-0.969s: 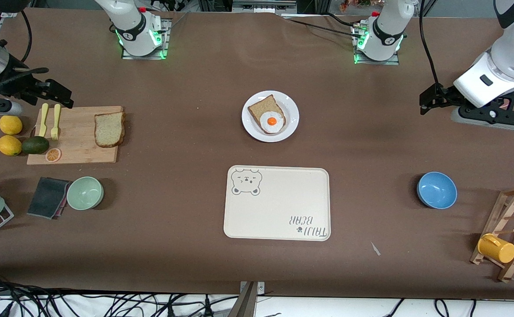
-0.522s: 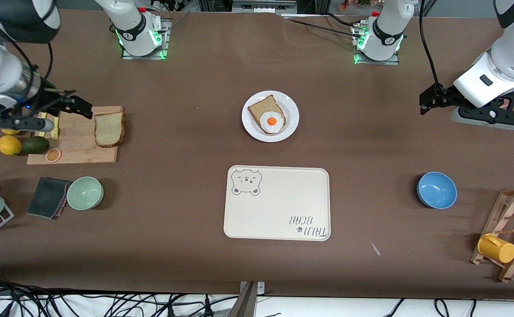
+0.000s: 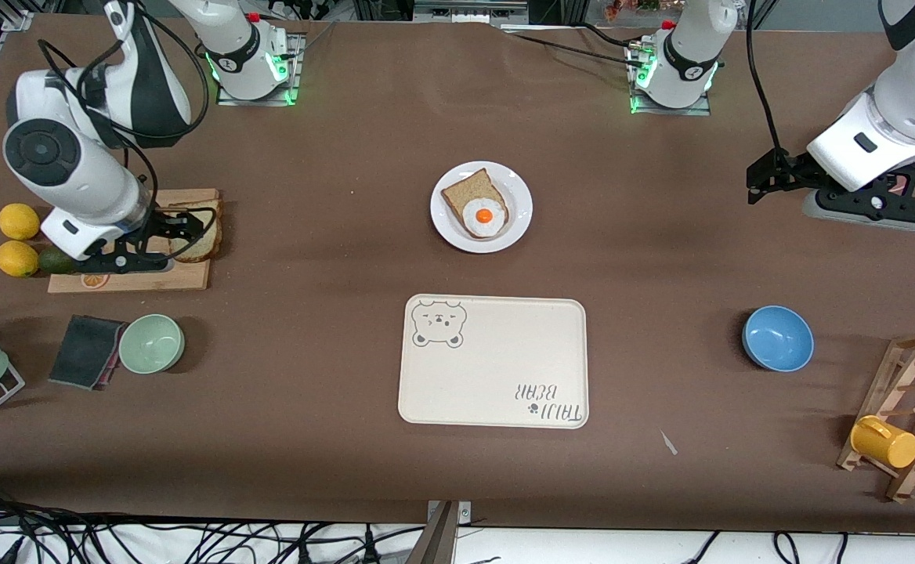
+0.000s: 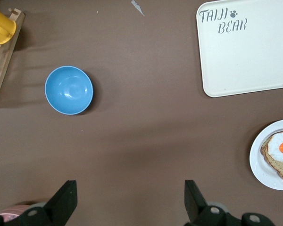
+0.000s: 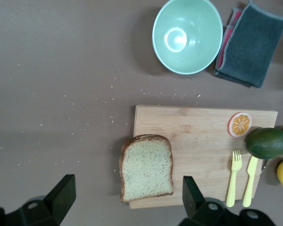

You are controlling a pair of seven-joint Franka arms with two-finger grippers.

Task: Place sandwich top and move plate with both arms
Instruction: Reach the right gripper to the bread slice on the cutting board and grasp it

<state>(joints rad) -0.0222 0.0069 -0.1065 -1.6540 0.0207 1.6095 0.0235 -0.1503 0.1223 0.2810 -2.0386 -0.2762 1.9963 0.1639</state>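
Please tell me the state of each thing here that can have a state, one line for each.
sandwich top: flat on the cutting board, not gripped.
plate: on the table, holds egg-topped bread.
right gripper: open, over the sandwich top.
left gripper: open, holds nothing, waiting at its end of the table.
tray: empty.
blue bowl: upright, empty.
green bowl: upright, empty.

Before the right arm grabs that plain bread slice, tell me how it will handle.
The sandwich top lies flat on the cutting board; it looks thin and porous, so probably light and a bit floppy. The open right end effector over it should squeeze gently, since the crumb likely dents. It won't roll.
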